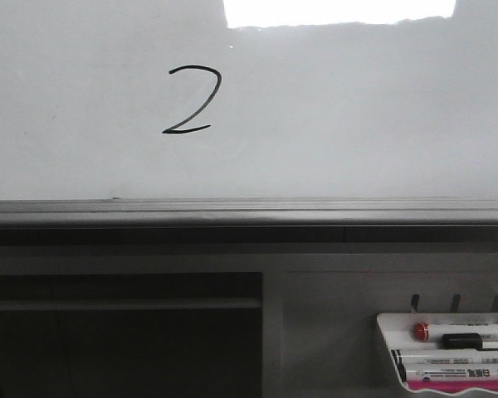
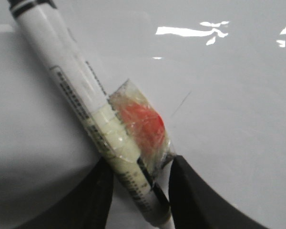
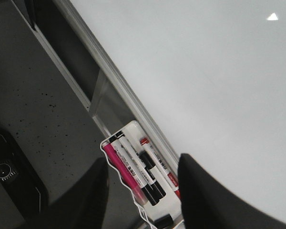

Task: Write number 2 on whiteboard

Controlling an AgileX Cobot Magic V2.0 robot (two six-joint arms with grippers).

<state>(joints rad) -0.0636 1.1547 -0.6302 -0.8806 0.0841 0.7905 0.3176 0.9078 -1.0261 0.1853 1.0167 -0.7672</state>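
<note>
Glossy whiteboard (image 1: 357, 116) on grey rail; black number 2 (image 1: 191, 101) drawn upper left. White marker tray (image 1: 388, 348) below right, holding markers (image 1: 456, 361).

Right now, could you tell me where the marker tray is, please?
In the front view, the marker tray hangs at the lower right, below the whiteboard and its grey rail, far right of the number 2.

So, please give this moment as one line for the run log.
number 2: written | whiteboard | left claw: holds marker | right claw: open, empty

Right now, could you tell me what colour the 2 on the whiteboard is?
Black: the 2 on the whiteboard, clearest in the front view.
</note>
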